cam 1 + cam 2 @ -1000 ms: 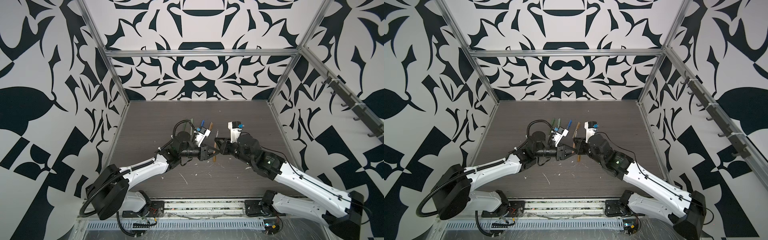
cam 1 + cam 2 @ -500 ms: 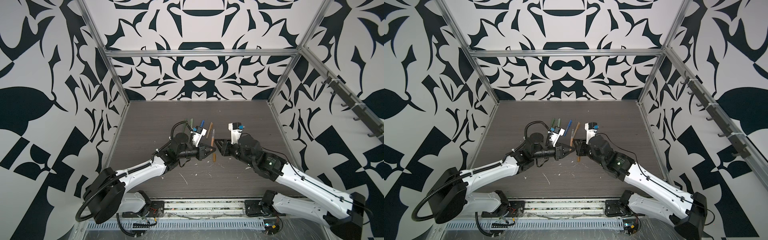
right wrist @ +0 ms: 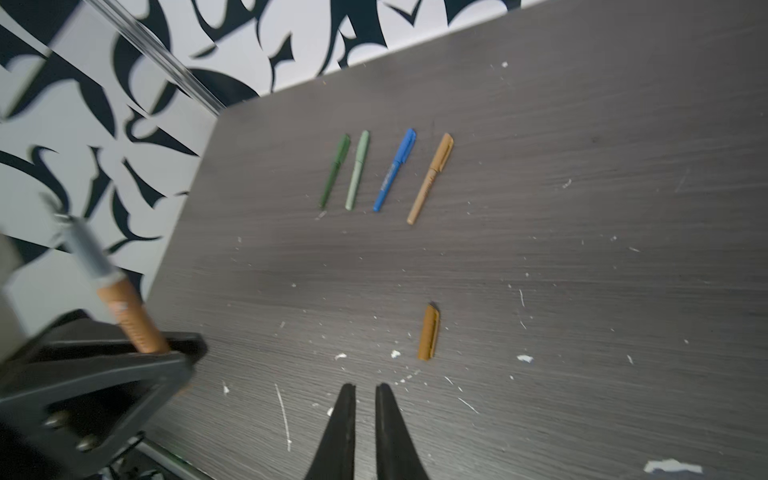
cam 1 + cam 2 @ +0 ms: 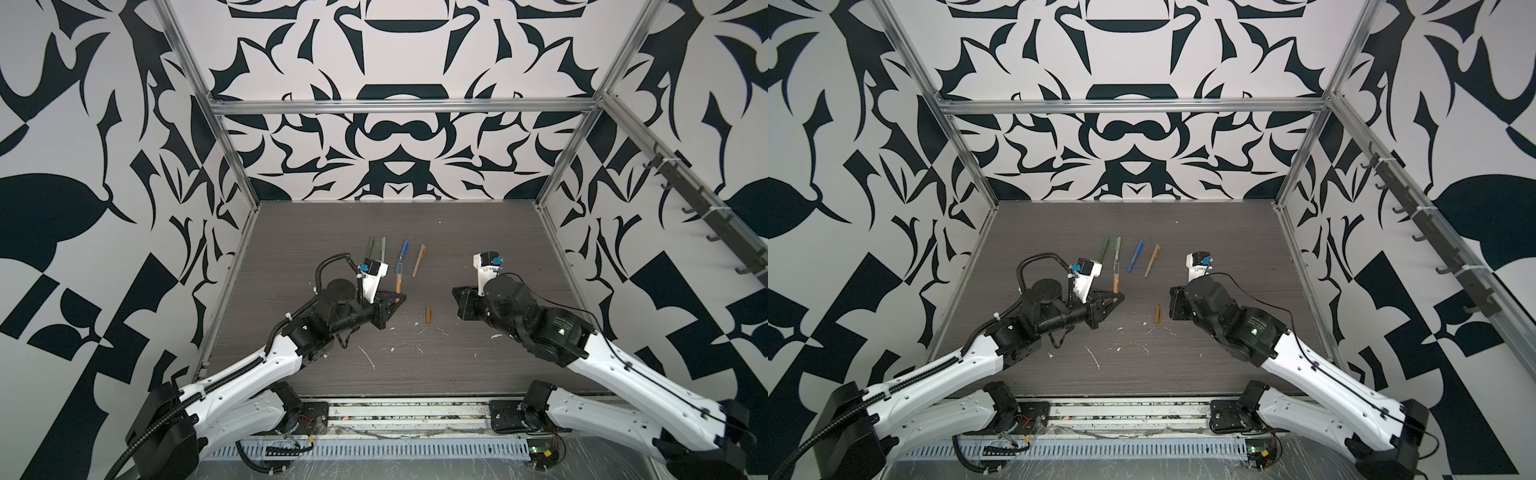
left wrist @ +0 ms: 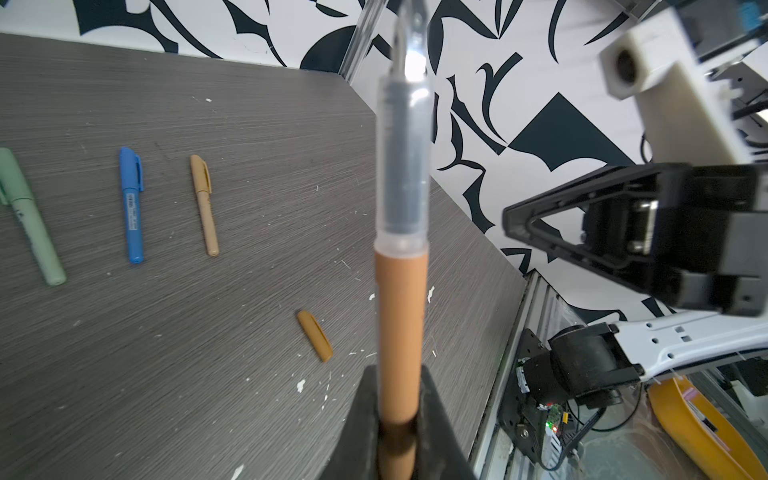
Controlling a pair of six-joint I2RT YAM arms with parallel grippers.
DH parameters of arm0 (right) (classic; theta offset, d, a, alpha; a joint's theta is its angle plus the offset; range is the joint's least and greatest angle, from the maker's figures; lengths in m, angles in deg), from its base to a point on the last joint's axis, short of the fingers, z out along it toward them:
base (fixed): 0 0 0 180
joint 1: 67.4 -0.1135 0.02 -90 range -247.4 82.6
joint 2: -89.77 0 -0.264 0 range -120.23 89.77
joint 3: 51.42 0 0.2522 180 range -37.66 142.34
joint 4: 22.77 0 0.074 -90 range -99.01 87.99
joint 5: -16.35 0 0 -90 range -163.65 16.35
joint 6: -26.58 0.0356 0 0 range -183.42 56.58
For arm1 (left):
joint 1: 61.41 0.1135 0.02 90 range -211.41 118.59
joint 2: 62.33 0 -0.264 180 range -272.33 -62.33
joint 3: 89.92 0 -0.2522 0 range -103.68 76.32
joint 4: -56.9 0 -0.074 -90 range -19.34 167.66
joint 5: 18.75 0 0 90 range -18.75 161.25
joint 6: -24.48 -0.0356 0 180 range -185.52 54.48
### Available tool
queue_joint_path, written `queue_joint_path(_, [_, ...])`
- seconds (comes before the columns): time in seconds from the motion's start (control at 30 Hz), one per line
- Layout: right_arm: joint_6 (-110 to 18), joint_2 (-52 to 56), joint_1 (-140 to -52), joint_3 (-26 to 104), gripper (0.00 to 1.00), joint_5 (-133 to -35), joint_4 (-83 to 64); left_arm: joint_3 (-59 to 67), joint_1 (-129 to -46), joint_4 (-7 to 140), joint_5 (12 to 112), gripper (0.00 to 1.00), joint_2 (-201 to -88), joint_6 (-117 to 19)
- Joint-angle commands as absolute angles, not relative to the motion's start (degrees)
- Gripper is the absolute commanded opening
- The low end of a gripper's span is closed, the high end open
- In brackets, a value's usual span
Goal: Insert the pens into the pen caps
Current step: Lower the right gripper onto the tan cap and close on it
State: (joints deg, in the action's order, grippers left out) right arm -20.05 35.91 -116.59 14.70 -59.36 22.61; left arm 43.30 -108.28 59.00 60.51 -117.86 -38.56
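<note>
My left gripper [image 4: 399, 297] [image 5: 398, 374] is shut on the orange-brown pen [image 5: 400, 316] [image 4: 398, 283] [image 3: 129, 316], which has no cap; its clear, dark-tipped end points away from the jaws. Its orange-brown pen cap [image 4: 428, 314] [image 4: 1158, 314] [image 5: 315, 336] [image 3: 429, 332] lies flat on the table between the two grippers. My right gripper [image 4: 454, 292] [image 3: 365, 388] is shut and holds nothing; it hovers just right of and nearer than that cap. Behind lie the dark green [image 4: 371, 247], pale green [image 4: 382, 247], blue [image 4: 403, 252] and tan [image 4: 419, 261] pens, all capped.
White flecks of debris [image 4: 368, 356] lie scattered over the near half of the grey table [image 4: 478, 232]. Patterned walls with metal frame posts [image 4: 232, 174] close in the left, back and right sides. A rail [image 4: 407, 409] runs along the front edge.
The two grippers, close together over the middle a second ago, have drawn apart: the left went left with the pen, the right went right. The cap on the table has not moved.
</note>
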Motion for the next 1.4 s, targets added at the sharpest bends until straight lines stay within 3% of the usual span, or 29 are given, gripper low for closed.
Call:
queue_joint_path(0.0, [-21.3,32.4,-115.9,14.0,0.14,-61.9,24.1,46.6,-108.1,58.7,61.5,0.06,-114.6,-39.8])
queue_joint_path(0.3, [-22.1,22.2,-111.9,12.6,0.16,-67.2,18.0,50.9,-108.1,57.4,61.6,0.07,-108.7,-39.0])
queue_joint_path(0.53, [-21.8,12.7,-107.5,13.4,0.15,-77.0,15.7,50.4,-108.1,60.6,61.8,0.07,-106.7,-39.6])
queue_joint_path(0.83, [-23.5,4.1,-104.9,15.7,0.14,-77.5,15.5,50.0,-108.1,61.5,60.6,0.07,-104.5,-38.5])
queue_joint_path(1.0, [-25.5,1.2,-104.0,16.2,0.19,-82.0,13.2,49.2,-108.1,61.8,59.9,0.07,-105.2,-39.0])
queue_joint_path(1.37, [-26.9,-3.6,-103.7,18.3,0.24,-80.4,13.7,47.5,-108.1,61.7,57.8,0.07,-107.9,-38.6])
